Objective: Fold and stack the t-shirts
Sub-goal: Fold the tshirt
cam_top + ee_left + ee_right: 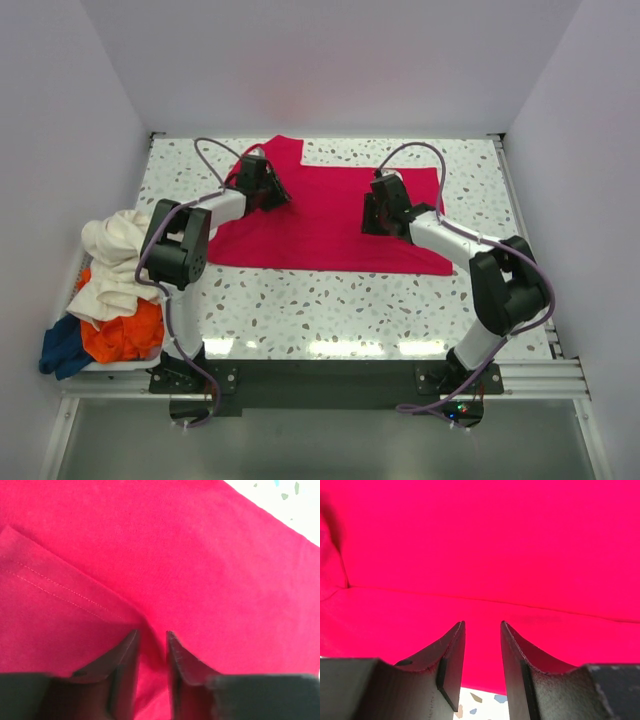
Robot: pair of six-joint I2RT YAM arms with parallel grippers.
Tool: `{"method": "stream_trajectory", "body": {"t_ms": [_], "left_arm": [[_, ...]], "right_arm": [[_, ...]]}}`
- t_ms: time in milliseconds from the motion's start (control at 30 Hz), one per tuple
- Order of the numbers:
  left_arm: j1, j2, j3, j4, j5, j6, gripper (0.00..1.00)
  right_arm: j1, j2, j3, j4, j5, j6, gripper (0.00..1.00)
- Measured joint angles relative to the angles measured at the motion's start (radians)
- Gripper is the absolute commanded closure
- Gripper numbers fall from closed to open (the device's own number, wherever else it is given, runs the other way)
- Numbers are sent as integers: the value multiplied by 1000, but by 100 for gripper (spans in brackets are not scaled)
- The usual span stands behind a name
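My left gripper (152, 632) sits barely parted (hold unclear), my right gripper (482, 623) apart and empty, over the crimson t-shirt (330, 215); snagged cloth could drag the fold.

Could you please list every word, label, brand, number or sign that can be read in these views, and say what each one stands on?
None: no text can be read in any view.
The crimson t-shirt is plain, showing only a stitched hem in the left wrist view, with no print or tag.
The piled shirts and the speckled table bear no visible lettering.
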Motion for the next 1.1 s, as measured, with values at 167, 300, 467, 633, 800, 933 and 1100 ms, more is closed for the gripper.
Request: {"method": "stream_trajectory", "body": {"t_ms": [167,300,467,633,800,933,1100], "left_arm": [[6,-24,-53,28,-1,-1,38],[25,-87,-105,35,-9,0,38],[34,-198,-172,42,-63,-4,37],[8,-276,-233,13,-158,-26,37],[-2,-286,-327,-21,-236,-85,37],[-3,-316,-406,-11,-276,-124,37],[-7,-366,-475,3,-313,-153,37]], "right_arm": [[0,0,-1,0,4,-4,55],[0,0,-1,0,13,-13,47],[0,8,2,-5,39,-21,39],[0,19,-1,-17,63,-20,37],[0,19,-14,-17,80,-19,37],[0,19,-43,-16,87,-11,37],[0,19,-120,-11,103,29,37]]}}
